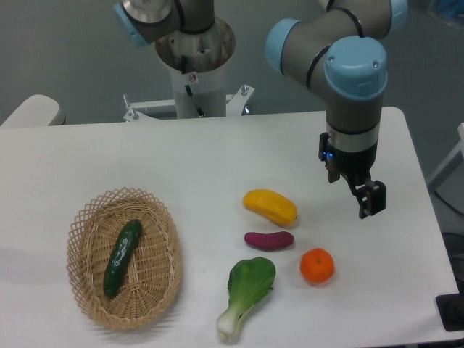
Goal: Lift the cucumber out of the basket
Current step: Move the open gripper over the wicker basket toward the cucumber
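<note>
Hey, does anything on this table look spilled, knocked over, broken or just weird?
Nothing stands out. The cucumber lies inside the basket, which sits flat. The other produce lies apart on the table, nothing spilled or visibly damaged. The gripper hangs over the table's right side, holding nothing.

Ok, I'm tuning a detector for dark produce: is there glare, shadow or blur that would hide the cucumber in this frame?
Fixed camera view: lighting is soft and even; the cucumber carries a small highlight near its upper end, yet its outline stays clear against the basket. Shadows on the table are faint. The whole image is slightly soft, with no motion blur on the gripper.
</note>
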Controlling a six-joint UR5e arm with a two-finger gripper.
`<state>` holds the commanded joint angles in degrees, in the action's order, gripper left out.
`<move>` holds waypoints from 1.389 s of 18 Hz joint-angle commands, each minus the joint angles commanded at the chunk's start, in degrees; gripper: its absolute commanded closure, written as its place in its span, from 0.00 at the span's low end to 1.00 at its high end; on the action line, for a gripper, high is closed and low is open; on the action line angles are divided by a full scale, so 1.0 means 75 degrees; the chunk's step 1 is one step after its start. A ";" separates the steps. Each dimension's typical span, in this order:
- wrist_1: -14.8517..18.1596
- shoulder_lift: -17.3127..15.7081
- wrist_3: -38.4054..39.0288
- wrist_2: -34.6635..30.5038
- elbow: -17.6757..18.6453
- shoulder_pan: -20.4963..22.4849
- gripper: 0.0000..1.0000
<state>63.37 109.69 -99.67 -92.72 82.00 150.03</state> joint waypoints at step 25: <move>-0.0409 0.0022 1.0629 0.0373 0.1453 -0.3855 0.00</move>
<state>60.31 109.86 -19.95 -89.93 92.90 121.12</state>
